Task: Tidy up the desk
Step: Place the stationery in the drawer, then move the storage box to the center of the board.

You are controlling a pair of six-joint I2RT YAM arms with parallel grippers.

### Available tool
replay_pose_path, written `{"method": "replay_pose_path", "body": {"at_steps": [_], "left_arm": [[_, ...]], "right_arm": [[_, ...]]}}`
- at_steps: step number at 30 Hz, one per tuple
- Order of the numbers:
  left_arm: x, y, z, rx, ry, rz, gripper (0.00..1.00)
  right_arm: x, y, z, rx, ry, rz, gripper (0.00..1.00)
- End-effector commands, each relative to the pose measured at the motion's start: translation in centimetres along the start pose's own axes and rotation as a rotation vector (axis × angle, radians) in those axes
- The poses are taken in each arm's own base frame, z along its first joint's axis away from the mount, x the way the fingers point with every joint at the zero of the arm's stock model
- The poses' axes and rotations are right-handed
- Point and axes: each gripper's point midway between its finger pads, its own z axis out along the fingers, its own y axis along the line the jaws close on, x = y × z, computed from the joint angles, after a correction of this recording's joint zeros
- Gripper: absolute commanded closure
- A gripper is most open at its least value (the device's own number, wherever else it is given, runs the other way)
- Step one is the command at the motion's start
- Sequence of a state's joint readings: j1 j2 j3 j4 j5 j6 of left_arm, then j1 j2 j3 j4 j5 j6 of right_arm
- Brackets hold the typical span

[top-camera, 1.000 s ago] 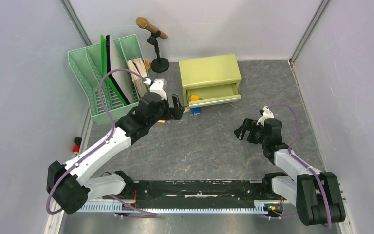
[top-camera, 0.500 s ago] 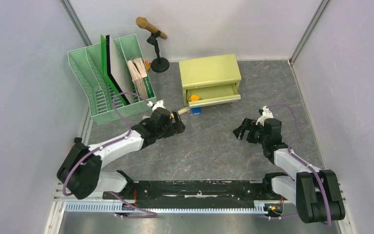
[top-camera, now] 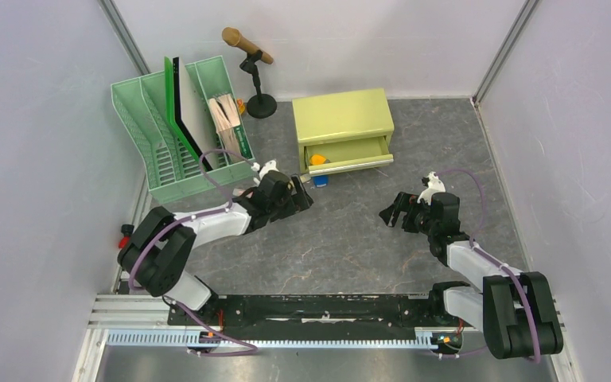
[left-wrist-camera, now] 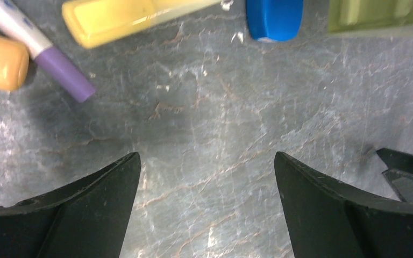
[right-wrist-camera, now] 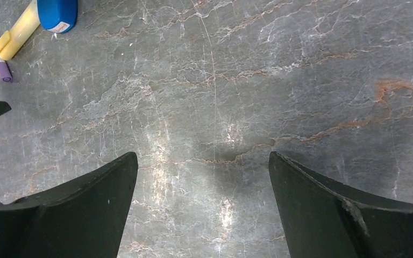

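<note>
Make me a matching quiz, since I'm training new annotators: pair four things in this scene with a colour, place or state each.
Things:
1. file rack
2. microphone
3. cabinet drawer
4. left hand

Descriptions:
A. pulled out
B. brown, at the back
C. mint green, far left
D. open, holding nothing

Pairs: 1-C, 2-B, 3-A, 4-D

A lab test cell: mock desk (top-camera: 342,247) between pale partition walls (top-camera: 40,119), black mounting rail (top-camera: 318,306) along its near edge.
</note>
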State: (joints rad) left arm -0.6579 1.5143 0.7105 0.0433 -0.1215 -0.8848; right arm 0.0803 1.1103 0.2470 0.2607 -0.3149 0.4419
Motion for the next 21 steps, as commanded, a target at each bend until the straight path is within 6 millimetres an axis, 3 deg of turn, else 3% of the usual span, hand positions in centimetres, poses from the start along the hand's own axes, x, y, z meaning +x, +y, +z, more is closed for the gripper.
{"method": "replay_pose_path", "body": {"at_steps": [1,4,10,14,21], "left_arm": [[-4.1,-2.7,0.9,0.031,-0.135,0.024,0.03],[-5.0,-3.3,1.8,0.026,-0.139,0.039,0.05],[-7.5,-2.5,2.8,-0.055,-0.218,0.032,0.16],[-8.5,-1.3,3.1,-0.164,-0.229,0.092,0.15],[-10.4,-0.1,3.1,-0.206,-0.257,0.065,0.17]], "right_arm": [[-0.2,0.3,0.2,-0.017,-0.001,0.013,0.02],[-0.3,0.2,0.2,-0.012,0.01,0.0,0.02],[-0.2,-0.1,0.2,0.006,0.011,-0.003,0.02],[-0.1,0.0,0.3,-0.002,0.013,0.003,0.02],[-0.1,-0.1,0.3,0.002,0.013,-0.003,0.02]]}}
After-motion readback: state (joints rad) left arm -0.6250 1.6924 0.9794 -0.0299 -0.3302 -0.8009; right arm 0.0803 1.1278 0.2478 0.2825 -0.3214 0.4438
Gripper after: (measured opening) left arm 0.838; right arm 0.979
